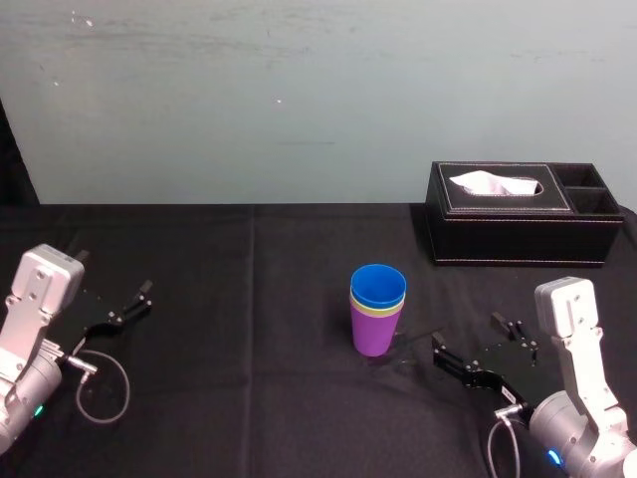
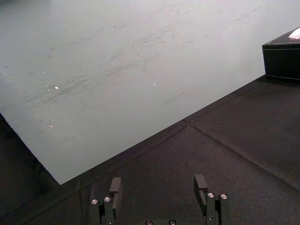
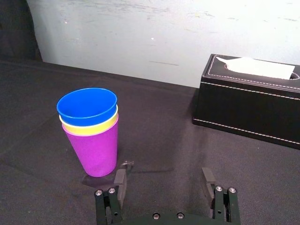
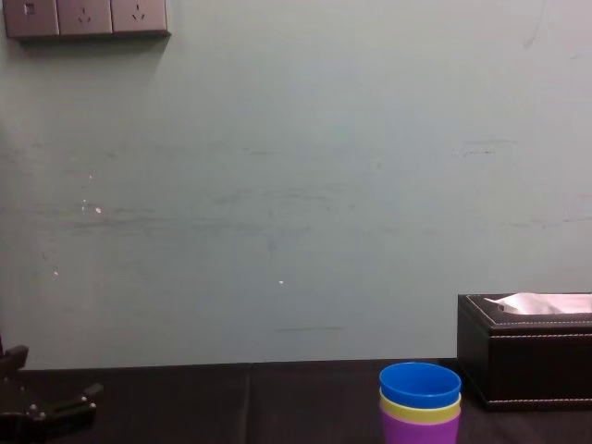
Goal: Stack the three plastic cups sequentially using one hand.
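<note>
Right wrist view — right pincer (image 3: 163, 176) open wide, empty, beside stacked cups (image 3: 93, 140)

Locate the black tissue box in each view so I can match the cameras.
Head: tissue box at far right, beyond the cup stack.
Left wrist: just one corner of it.
Right wrist: ahead of the right claw, beside the stack.
Chest: at the right edge, just right of the stack.
Shared landmark: the cup stack, blue on top.
</note>
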You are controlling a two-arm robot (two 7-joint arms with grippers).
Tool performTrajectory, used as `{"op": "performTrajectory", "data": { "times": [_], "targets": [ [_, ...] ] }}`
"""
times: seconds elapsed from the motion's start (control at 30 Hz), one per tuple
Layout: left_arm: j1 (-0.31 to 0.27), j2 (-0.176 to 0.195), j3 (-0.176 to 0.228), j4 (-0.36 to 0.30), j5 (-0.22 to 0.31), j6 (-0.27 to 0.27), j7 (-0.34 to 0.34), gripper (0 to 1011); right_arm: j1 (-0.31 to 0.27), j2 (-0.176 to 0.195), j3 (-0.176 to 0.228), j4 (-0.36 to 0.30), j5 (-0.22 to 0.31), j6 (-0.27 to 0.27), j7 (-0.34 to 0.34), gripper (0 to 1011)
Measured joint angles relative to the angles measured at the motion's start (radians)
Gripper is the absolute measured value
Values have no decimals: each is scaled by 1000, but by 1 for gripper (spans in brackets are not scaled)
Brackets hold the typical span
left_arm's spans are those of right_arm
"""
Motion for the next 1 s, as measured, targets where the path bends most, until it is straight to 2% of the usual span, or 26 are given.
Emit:
{"op": "performTrajectory", "data": {
  "times": [1.0],
  "targets": [
    [0, 0, 0, 0, 0, 0, 0, 1000, 0, 0, 0, 0, 0, 0, 0, 1002]
  ]
}}
